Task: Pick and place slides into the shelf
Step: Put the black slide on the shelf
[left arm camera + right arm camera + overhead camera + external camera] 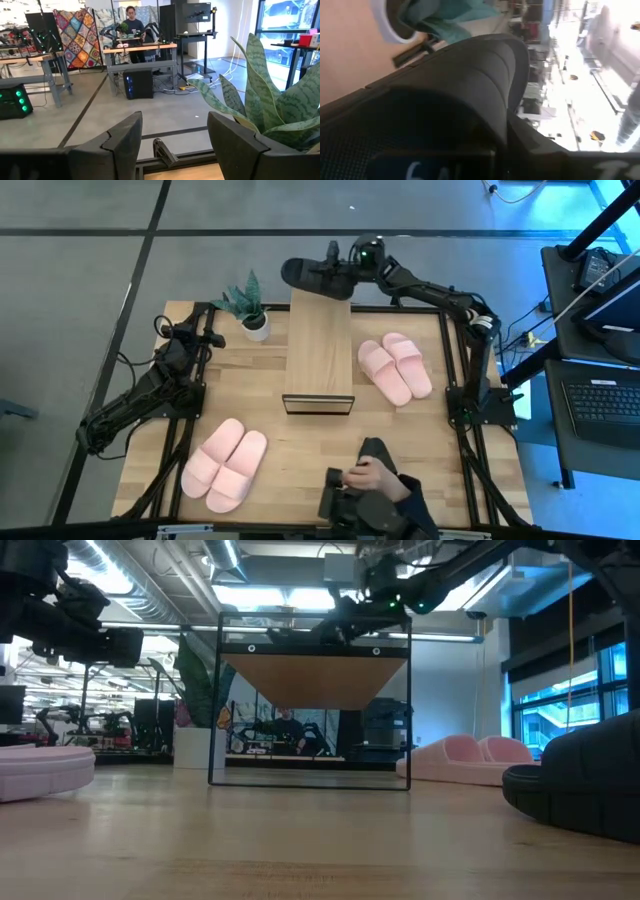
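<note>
The table's near middle holds a black slide before the shelf (319,350), flanked by pink slides (226,463) at the near-left, another pink pair (396,366) right, and a plant (251,307) far-left.

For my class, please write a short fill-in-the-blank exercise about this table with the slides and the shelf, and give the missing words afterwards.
1. The right claw is shut on a ____ soft slide at the far end of the low wood-topped shelf.
2. The left claw, at the table's left edge, is ____.
3. ____ pairs of light pink slides lie on the wooden tabletop.
4. The white pot beside the shelf holds a green ____.

Missing words: black; open; two; plant
</note>
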Controlling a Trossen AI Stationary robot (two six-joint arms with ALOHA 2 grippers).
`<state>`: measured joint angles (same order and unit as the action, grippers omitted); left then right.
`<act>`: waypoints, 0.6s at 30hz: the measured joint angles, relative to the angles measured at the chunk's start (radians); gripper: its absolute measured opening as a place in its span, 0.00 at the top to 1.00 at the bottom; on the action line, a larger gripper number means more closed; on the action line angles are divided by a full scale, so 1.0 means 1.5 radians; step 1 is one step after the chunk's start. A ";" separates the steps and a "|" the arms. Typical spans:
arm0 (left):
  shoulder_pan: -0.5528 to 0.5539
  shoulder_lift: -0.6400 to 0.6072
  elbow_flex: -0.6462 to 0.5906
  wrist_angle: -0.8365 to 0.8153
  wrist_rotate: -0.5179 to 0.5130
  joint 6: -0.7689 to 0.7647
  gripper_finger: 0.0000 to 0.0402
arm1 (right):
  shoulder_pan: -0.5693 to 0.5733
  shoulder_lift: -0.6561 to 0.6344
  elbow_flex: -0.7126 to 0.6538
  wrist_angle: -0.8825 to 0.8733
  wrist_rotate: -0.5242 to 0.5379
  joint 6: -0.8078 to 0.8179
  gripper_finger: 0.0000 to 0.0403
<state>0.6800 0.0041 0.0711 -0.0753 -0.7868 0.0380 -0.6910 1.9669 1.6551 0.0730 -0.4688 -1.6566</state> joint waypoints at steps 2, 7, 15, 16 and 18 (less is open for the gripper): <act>0.000 0.000 0.000 0.000 0.000 0.000 0.46 | -0.001 0.011 0.010 -0.030 0.000 -0.005 0.96; 0.000 0.000 0.000 0.000 0.000 0.000 0.46 | -0.001 0.013 0.010 -0.056 0.005 -0.031 0.96; 0.000 0.000 0.000 0.000 0.000 0.000 0.46 | -0.001 0.013 0.010 -0.110 0.008 -0.035 0.96; 0.000 0.000 0.000 0.000 0.000 0.000 0.46 | -0.001 0.013 0.010 -0.112 0.010 -0.035 0.96; 0.000 0.000 0.000 0.000 0.000 0.000 0.46 | -0.002 0.013 0.009 -0.116 0.011 -0.040 0.96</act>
<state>0.6800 0.0044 0.0711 -0.0757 -0.7872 0.0380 -0.6937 1.9862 1.6691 -0.1009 -0.4530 -1.7161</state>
